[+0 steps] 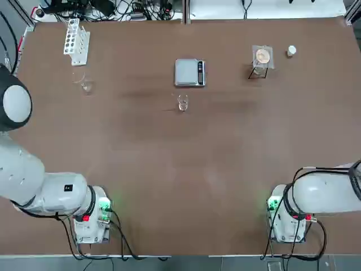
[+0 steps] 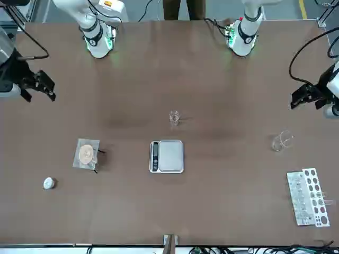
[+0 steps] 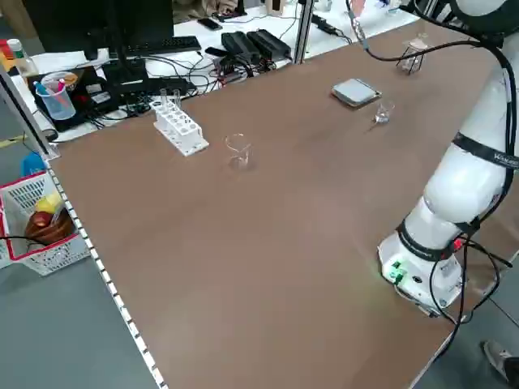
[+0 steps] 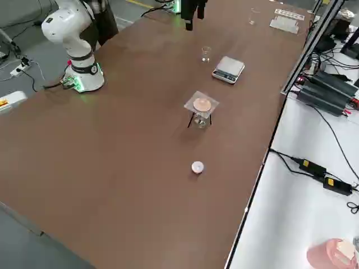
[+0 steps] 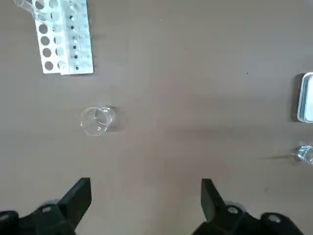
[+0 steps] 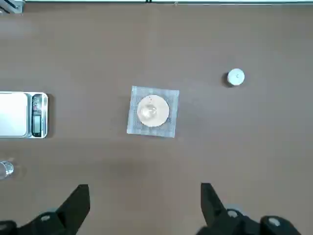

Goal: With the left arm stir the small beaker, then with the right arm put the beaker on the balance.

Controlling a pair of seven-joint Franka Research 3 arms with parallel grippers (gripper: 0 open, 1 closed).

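Right now I see the small beaker (image 1: 183,103) at six o'clock of the balance (image 1: 190,73), nearby. Both claws, left gripper (image 5: 145,196) and right gripper (image 6: 145,198), gape wide, empty. A clumsy stir could tip it. No view reveals a rod leaning inside another glass (image 5: 97,119).

A tiny clear glass small beaker (image 1: 182,103) stands upright on the brown table — just beside the balance (image 1: 190,73), a flat grey scale with a bare silver pan, not touching it.
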